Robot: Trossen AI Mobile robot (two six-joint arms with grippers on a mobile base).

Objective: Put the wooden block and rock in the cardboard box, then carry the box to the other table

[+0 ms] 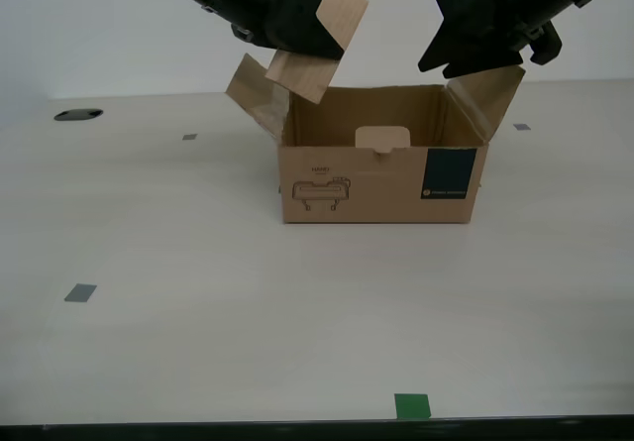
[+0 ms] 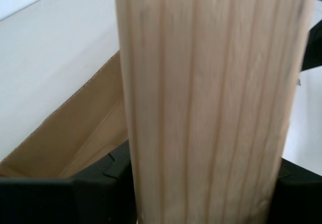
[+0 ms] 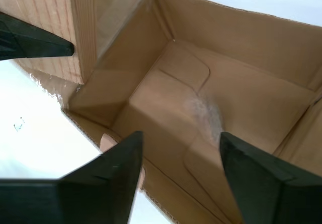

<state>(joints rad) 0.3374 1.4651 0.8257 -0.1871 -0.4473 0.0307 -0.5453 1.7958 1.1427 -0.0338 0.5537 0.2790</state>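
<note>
The wooden block (image 1: 319, 37) is gripped by my second gripper (image 1: 297, 35) above the cardboard box (image 1: 381, 178); my first gripper (image 3: 181, 153) is spread open, empty.

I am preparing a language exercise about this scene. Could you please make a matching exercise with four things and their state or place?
Things:
1. wooden block
2. cardboard box
3. my first gripper
4. green tape mark

States or places:
A. open and empty, looking down into the box
B. flat on the table, near its front edge
C. held in the air above a side flap
D. standing on the table, flaps up, the rock seen inside

Pairs: 1-C, 2-D, 3-A, 4-B
</note>
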